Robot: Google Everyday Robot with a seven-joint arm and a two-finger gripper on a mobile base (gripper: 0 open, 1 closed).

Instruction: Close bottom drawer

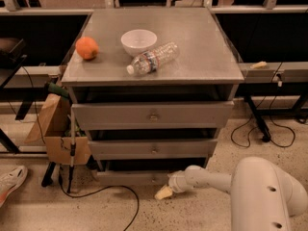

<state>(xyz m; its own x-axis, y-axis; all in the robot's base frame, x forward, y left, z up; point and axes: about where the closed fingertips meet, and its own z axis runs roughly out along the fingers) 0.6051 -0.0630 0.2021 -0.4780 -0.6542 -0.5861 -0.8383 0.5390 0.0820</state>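
Observation:
The grey metal cabinet [154, 57] has three drawers. The bottom drawer [134, 177] is the lowest and slimmest; its front stands slightly out, near the floor. My white arm [216, 181] reaches in from the lower right, low over the floor. My gripper [163, 192] is at its tip, just below and in front of the bottom drawer's front, right of centre. The top drawer [153, 115] and middle drawer [154, 149] also stand a little out.
On the cabinet top lie an orange [87, 47], a white bowl [138, 42] and a plastic bottle [153, 58] on its side. A cardboard box [57, 129] and a cane [72, 148] stand at the left. Cables [110, 191] run on the floor. A shoe [12, 182] lies far left.

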